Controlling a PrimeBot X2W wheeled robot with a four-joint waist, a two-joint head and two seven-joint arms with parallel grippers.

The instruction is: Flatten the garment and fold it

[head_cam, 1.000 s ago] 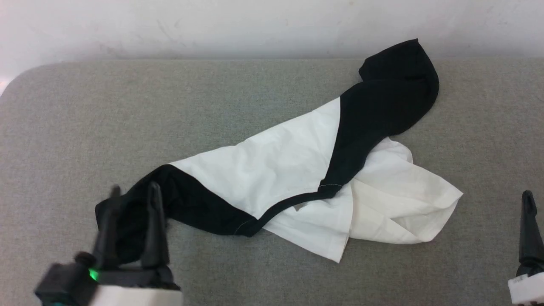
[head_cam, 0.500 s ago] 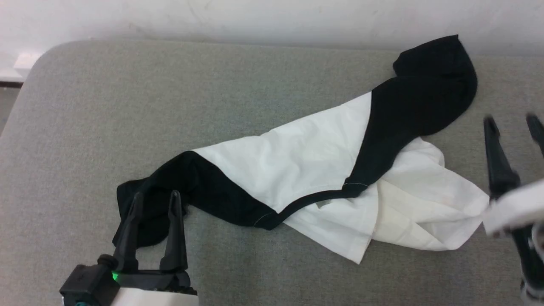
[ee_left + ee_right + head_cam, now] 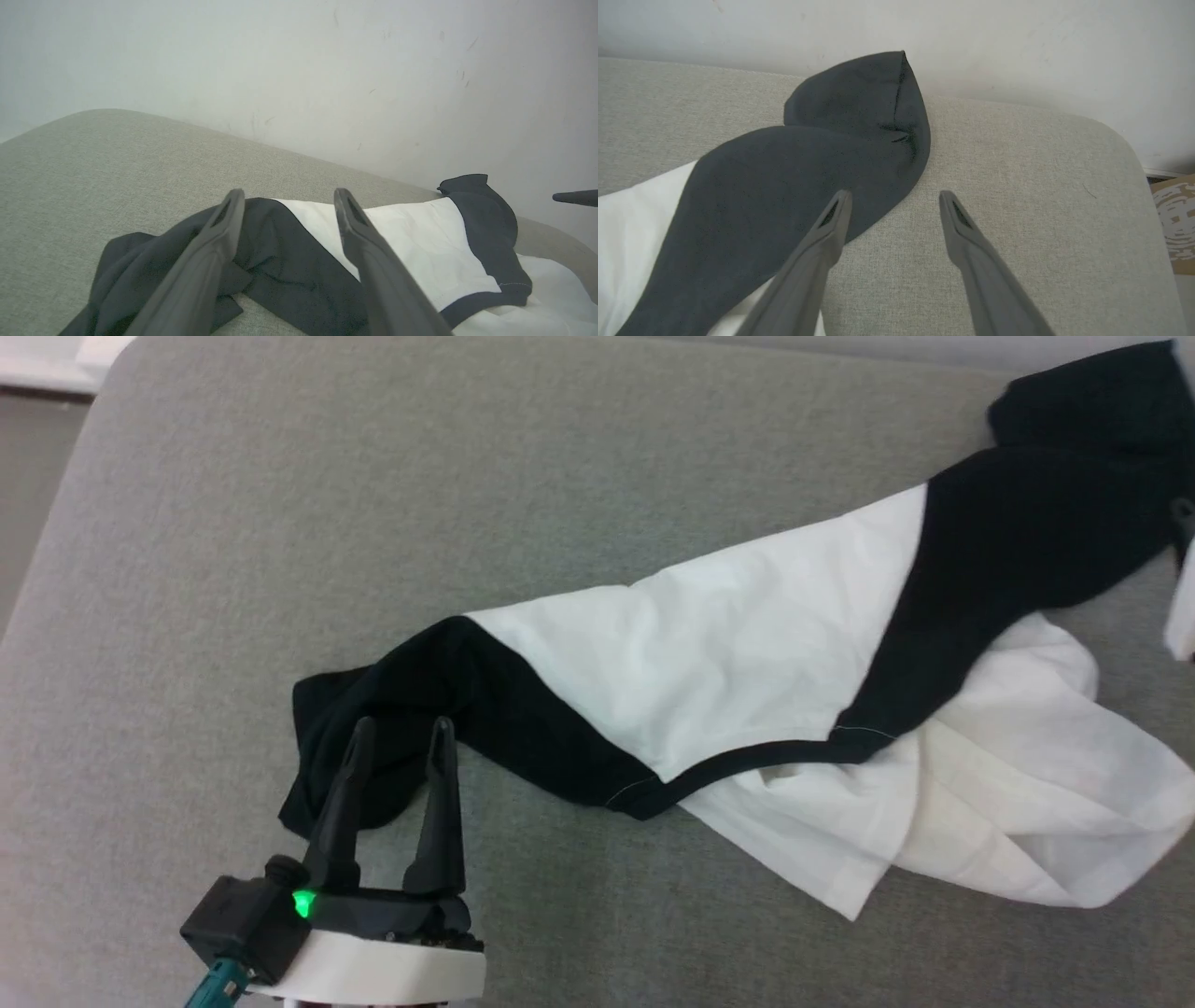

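Grey fabric-covered surface (image 3: 233, 523) with rounded corners, set against a scuffed white wall (image 3: 280, 60). Head view: a strip of floor (image 3: 23, 504) lies past its left edge. Right wrist view: a brown box (image 3: 1174, 224) with white print sits beside one corner.

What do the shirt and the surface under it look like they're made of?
The shirt looks like thin, matte cloth, perhaps cotton: it lies limp in soft creases. The surface looks like grey woven upholstery fabric, with a fine visible weave and a rounded corner.
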